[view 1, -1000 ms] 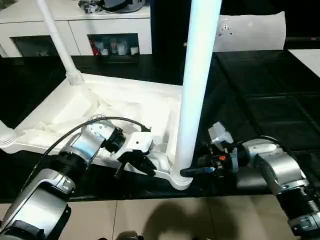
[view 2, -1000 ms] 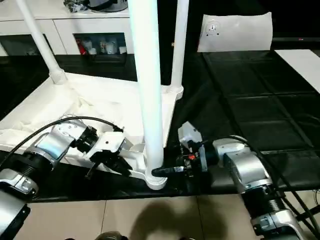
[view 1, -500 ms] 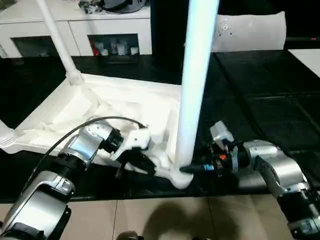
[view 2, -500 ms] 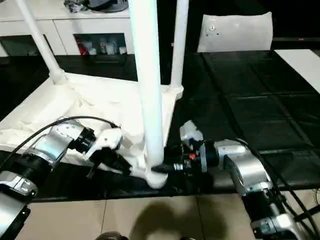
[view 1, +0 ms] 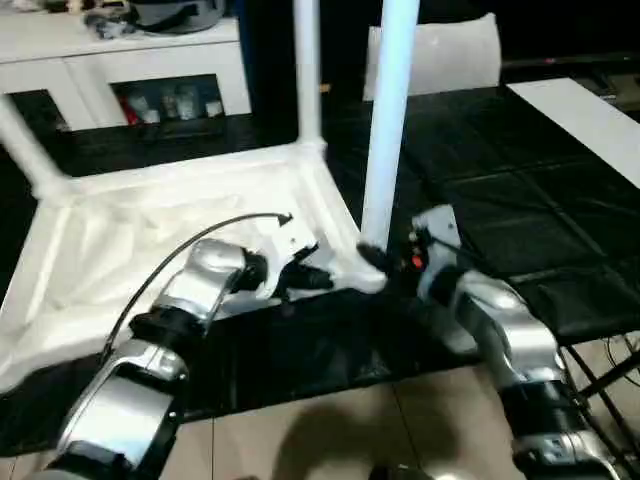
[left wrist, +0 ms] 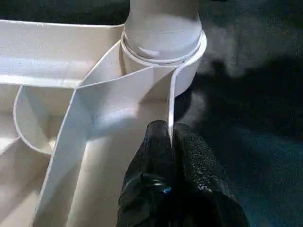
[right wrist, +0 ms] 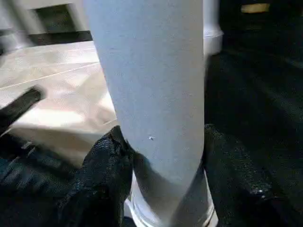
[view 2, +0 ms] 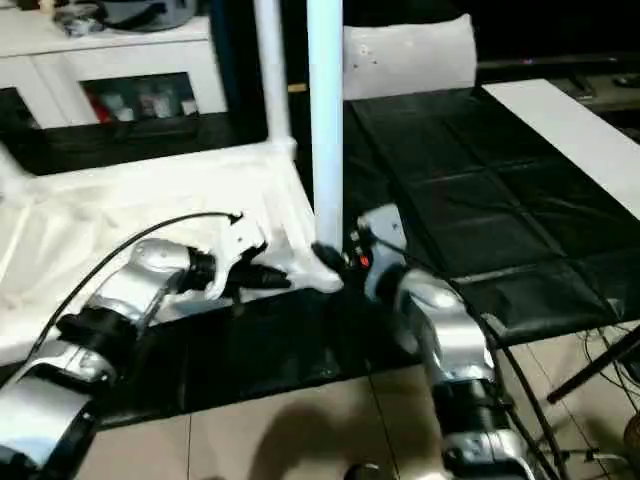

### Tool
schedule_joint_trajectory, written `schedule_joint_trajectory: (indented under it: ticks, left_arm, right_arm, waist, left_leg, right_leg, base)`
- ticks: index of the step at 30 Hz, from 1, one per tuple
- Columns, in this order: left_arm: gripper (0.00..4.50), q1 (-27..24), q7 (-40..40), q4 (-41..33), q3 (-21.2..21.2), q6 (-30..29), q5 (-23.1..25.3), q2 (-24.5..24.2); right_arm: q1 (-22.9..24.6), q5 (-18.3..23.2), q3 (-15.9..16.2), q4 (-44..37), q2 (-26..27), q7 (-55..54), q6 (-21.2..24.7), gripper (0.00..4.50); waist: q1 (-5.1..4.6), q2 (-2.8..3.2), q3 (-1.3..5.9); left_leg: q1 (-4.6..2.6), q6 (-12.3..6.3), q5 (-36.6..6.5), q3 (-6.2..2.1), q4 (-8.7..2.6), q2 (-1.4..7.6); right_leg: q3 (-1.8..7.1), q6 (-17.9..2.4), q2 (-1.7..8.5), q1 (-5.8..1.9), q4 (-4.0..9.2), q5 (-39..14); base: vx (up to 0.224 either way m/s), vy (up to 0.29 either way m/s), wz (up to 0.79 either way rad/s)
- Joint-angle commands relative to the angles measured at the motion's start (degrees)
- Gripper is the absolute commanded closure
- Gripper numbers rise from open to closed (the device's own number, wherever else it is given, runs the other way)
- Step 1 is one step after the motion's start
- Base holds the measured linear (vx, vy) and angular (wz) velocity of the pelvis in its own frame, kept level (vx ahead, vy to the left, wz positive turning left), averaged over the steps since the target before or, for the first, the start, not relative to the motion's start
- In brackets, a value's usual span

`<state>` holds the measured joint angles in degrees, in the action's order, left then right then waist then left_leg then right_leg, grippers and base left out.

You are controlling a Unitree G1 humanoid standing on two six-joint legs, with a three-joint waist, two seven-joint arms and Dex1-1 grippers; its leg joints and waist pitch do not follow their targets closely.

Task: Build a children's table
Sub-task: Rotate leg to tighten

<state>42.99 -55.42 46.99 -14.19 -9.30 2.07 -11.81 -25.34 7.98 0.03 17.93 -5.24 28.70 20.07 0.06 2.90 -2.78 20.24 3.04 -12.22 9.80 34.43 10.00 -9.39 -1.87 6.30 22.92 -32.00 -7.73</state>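
Left eye view: tabletop, white, lying underside up on the black-covered work table, so its corner sockets face upward to take legs. Near leg stands upright in the near corner socket; far leg upright in the corner behind it. Left gripper at the tabletop's near edge; right gripper at the near leg's base. White cabinet behind.

Right eye view: same layout; the two arms meet at one corner, turning the top together.

Left wrist view: black fingers closed narrow, pinching the thin rim wall just beside the socket, apparently to turn the top.

Right wrist view: fingers closed, clasping the near leg low, just above its socket.
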Motion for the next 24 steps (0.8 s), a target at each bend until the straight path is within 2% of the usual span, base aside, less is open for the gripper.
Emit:
schedule_joint_trajectory:
  ticks: [1,3,6,9,14,15,16,17,18,19,20,21,23,24]
  left_arm:
    - [4.5,1.62,2.25,-0.82,-1.32,-0.44,-1.32,6.17]
    - [4.5,1.83,4.26,-0.72,-1.32,-0.94,-0.34,6.63]
    - [4.5,1.51,4.04,-1.13,-1.49,-0.85,0.28,6.19]
    - [4.5,1.51,4.04,-1.13,-1.49,-0.85,0.28,6.19]
    - [4.5,1.5,4.03,-1.15,-1.49,-0.85,0.3,6.17]
    - [4.5,1.37,3.93,-1.31,-1.48,-0.86,0.53,6.02]
    - [4.5,-0.76,-4.13,-2.33,-3.35,3.49,1.39,0.61]
    - [4.5,-0.94,-4.81,-2.4,-3.52,3.94,1.48,0.15]
    - [4.5,-2.39,-11.27,-3.15,-5.12,6.55,1.91,-3.87]
    - [4.5,-2.42,-11.44,-3.17,-5.16,6.55,1.91,-3.97]
    - [4.5,-2.58,-12.78,-3.2,-5.67,7.34,2.16,-4.88]
    - [4.5,-2.66,-13.91,-3.1,-6.23,8.45,2.55,-5.72]
    - [4.5,-2.75,-15.15,-3.15,-6.59,9.08,2.77,-6.45]
    - [4.5,-3.04,-18.43,-3.55,-7.3,10.52,2.76,-7.89]
  right_arm:
    - [-3.0,-0.51,4.75,3.44,4.89,-2.79,2.31,2.22]
    - [-4.23,-0.53,3.74,5.16,5.38,-3.84,1.24,1.87]
    - [-3.66,-0.02,2.79,4.67,5.41,-2.92,0.26,1.65]
    - [-3.66,-0.02,2.79,4.67,5.41,-2.92,0.26,1.65]
    - [-3.63,-0.02,2.77,4.64,5.41,-2.92,0.24,1.65]
    - [-3.32,-0.04,2.56,4.37,5.36,-2.87,0.04,1.45]
    - [0.74,1.9,1.82,0.77,-1.39,6.44,-3.53,1.45]
    - [1.07,2.07,1.77,0.48,-1.97,7.24,-3.81,1.34]
    - [3.43,3.4,1.56,-1.68,-7.25,14.45,-5.55,1.26]
    - [3.46,3.42,1.56,-1.71,-7.38,14.61,-5.56,1.26]
    - [3.73,3.89,1.64,-2.03,-8.61,16.71,-5.54,1.26]
    - [3.9,4.43,1.72,-2.22,-9.79,18.88,-5.55,1.02]
    - [4.08,4.87,2.02,-2.42,-10.96,20.93,-5.54,0.91]
    - [4.42,5.75,2.65,-2.97,-13.25,25.26,-5.43,0.81]
  waist:
    - [0.46,-0.2,4.28]
    - [0.61,-0.18,4.37]
    - [0.81,-0.08,4.42]
    - [0.78,-0.03,4.36]
    - [0.81,-0.06,4.26]
    - [0.84,-0.04,4.29]
    - [0.87,-0.29,4.3]
    - [1.54,-0.18,4.39]
    - [1.88,-0.19,4.43]
    - [1.92,-0.19,4.6]
    - [2.07,-0.07,4.49]
    - [2.42,-0.17,4.49]
    - [2.68,-0.06,4.18]
    - [3.14,-0.26,4.06]
  left_leg:
    - [0.64,-3.05,-8.92,-1.37,-3.72,2.26]
    - [0.77,-4.08,-7.21,-1.33,-3.69,2.38]
    - [0.64,-5.16,-6.68,-1.3,-3.69,2.67]
    - [0.47,-5.19,-7.74,-1.29,-3.78,2.81]
    - [0.4,-4.68,-8.63,-1.22,-3.84,2.74]
    - [0.38,-4.63,-8.47,-1.22,-3.83,2.79]
    - [0.44,-4.81,-8.4,-1.21,-3.82,2.77]
    - [0.32,-5.09,-8.62,-1.47,-3.87,2.86]
    - [0.52,-6.75,-7.39,-1.3,-3.69,3.02]
    - [0.59,-7.57,-6.11,-1.15,-3.54,3.14]
    - [0.57,-7.77,-5.94,-1.1,-3.55,3.2]
    - [0.42,-7.62,-6.28,-1.04,-3.53,3.2]
    - [0.31,-6.98,-7.67,-0.9,-3.67,3.26]
    - [-0.06,-5.7,-9.89,-0.9,-3.78,3.23]
  right_leg:
    - [2.99,-5.51,3.46,-3.76,4.45,-22.8]
    - [3.17,-6.71,3.5,-4.01,4.03,-19.51]
    - [3.35,-8.03,3.5,-4.03,3.64,-16.76]
    - [3.47,-8.83,3.51,-4.05,3.54,-16.17]
    - [3.55,-8.73,3.55,-4.08,3.67,-17.42]
    - [3.6,-8.76,3.61,-4.07,3.66,-17.16]
    - [3.6,-8.69,3.62,-4.12,3.67,-17.02]
    - [3.56,-7.7,3.73,-4.43,3.66,-16.96]
    - [3.85,-8.44,3.74,-4.55,3.19,-13.97]
    - [4.05,-9.5,3.79,-4.33,2.65,-11.34]
    - [4.04,-10.03,3.82,-4.15,2.62,-10.98]
    - [3.87,-10.33,3.61,-4.08,2.65,-11.85]
    - [3.83,-9.74,3.65,-3.92,3.02,-14.84]
    - [3.72,-8.26,3.7,-3.95,3.58,-19.83]
  base:
    - [0.0,0.0,0.0]
    - [0.0,0.0,0.0]
    - [0.0,0.0,0.0]
    - [0.0,0.0,0.0]
    - [0.0,0.0,0.0]
    - [0.0,0.0,0.0]
    - [0.0,0.0,0.0]
    - [0.0,0.0,0.0]
    - [0.0,0.0,0.0]
    - [0.0,0.0,0.0]
    - [0.0,0.0,0.0]
    - [0.0,0.0,0.0]
    - [0.0,0.0,0.0]
    - [0.0,0.0,0.0]
